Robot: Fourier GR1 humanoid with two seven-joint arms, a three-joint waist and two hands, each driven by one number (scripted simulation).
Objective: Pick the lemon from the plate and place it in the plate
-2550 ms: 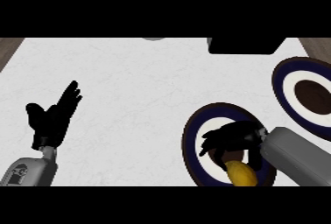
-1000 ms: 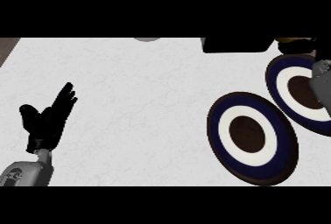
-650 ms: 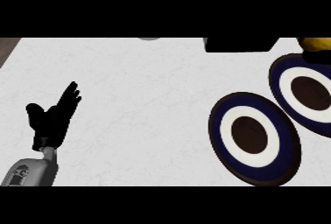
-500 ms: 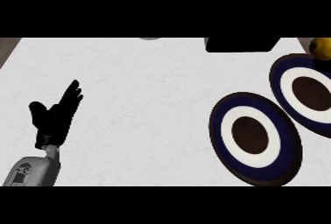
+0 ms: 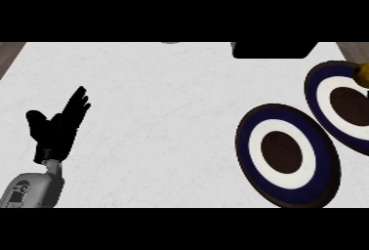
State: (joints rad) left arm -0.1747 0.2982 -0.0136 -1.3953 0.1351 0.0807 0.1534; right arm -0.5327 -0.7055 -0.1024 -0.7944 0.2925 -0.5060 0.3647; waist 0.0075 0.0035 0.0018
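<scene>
The lemon (image 5: 362,73) is showing only as a yellow sliver at the right edge of the head view, sitting over the far rim of the far plate (image 5: 320,97); most of it is being cut off by the frame. That far plate is itself running out of the picture on the right, so only its left half is visible. The near plate (image 5: 249,146), navy-rimmed with a white ring and a dark brown centre, is lying whole on the white worktop (image 5: 166,97), its far right rim just beside or overlapping the far plate's edge; which one, I cannot tell. A black object (image 5: 274,49) at the far edge is being clipped by the top band and is hard to identify.

The left hand (image 5: 57,129) is resting at the left, fingers (image 5: 75,102) released and pointing up. The right hand is not showing at all.

Compared with half a second ago, the lemon is sitting slightly lower against the far plate, while the left hand and both plates are staying where they were.
</scene>
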